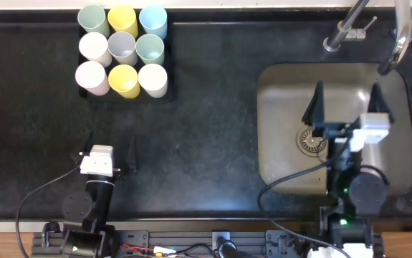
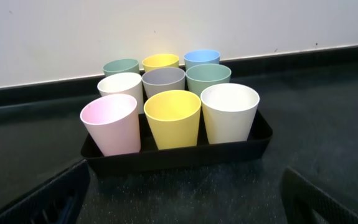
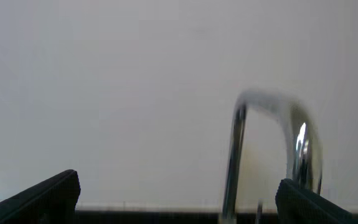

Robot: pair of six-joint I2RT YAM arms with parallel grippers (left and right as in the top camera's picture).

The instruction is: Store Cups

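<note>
Several cups stand upright, three by three, in a black tray [image 1: 170, 66] at the counter's back left. The front row is a pink cup [image 1: 92, 77], a yellow cup [image 1: 124, 79] and a white cup [image 1: 152, 79]. The left wrist view faces the same tray [image 2: 185, 155], with the pink cup [image 2: 111, 123], the yellow cup [image 2: 172, 118] and the white cup [image 2: 230, 112] nearest. My left gripper [image 1: 110, 148] [image 2: 182, 202] is open and empty, some way in front of the tray. Over the sink, my right gripper [image 1: 345, 106] [image 3: 179, 199] is open and holds nothing.
A steel sink [image 1: 277, 143] with a drain [image 1: 311, 140] is set into the dark counter at the right. A chrome faucet [image 1: 349, 25] [image 3: 297, 143] rises behind it against a white wall. Bare counter lies between the tray and the sink.
</note>
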